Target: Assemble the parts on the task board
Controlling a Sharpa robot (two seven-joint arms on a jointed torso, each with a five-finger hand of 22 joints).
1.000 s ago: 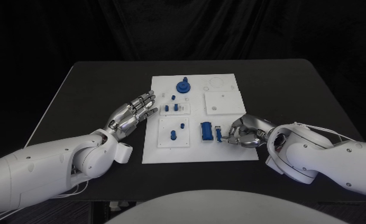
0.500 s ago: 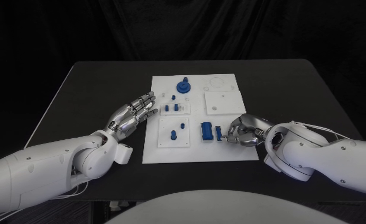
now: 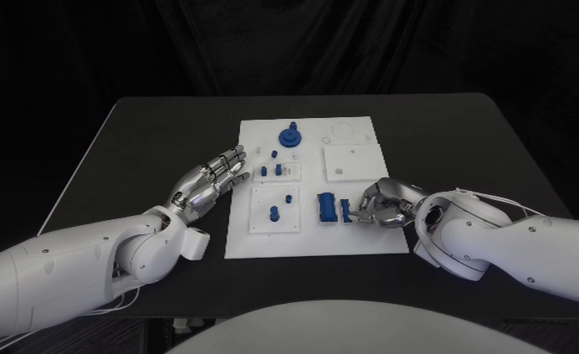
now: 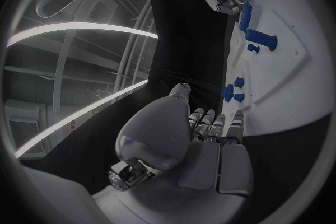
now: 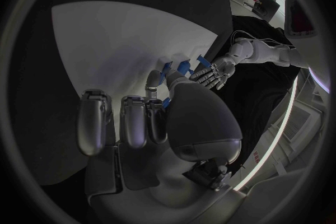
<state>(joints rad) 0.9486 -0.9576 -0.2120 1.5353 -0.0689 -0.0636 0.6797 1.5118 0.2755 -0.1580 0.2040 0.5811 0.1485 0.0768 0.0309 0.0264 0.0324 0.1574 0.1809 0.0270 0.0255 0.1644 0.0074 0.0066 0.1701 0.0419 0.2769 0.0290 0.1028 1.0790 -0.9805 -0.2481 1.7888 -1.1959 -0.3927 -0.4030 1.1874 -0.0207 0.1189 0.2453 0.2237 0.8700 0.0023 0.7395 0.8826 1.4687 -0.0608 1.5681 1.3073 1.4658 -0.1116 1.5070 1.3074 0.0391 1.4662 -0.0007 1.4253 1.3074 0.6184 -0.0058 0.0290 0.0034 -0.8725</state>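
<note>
- The right hand [image 3: 384,203] sits at the board's [image 3: 362,241] near right corner, fingers curled in; it seems to pinch a small blue part [image 3: 346,210], though I can't tell for sure.
- Just beside that part stands a larger blue block [image 3: 327,207]; to mate them, I'd keep the part square to the block and push slowly.
- The left hand [image 3: 212,178] waits beside the board's left edge, fingers spread, holding nothing.
- It could steady the board.

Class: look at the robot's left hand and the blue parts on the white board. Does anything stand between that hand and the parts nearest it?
Nothing visible does. The left hand hovers open beside the task board, and only bare board edge lies between its fingertips and the nearest small blue parts.
</note>
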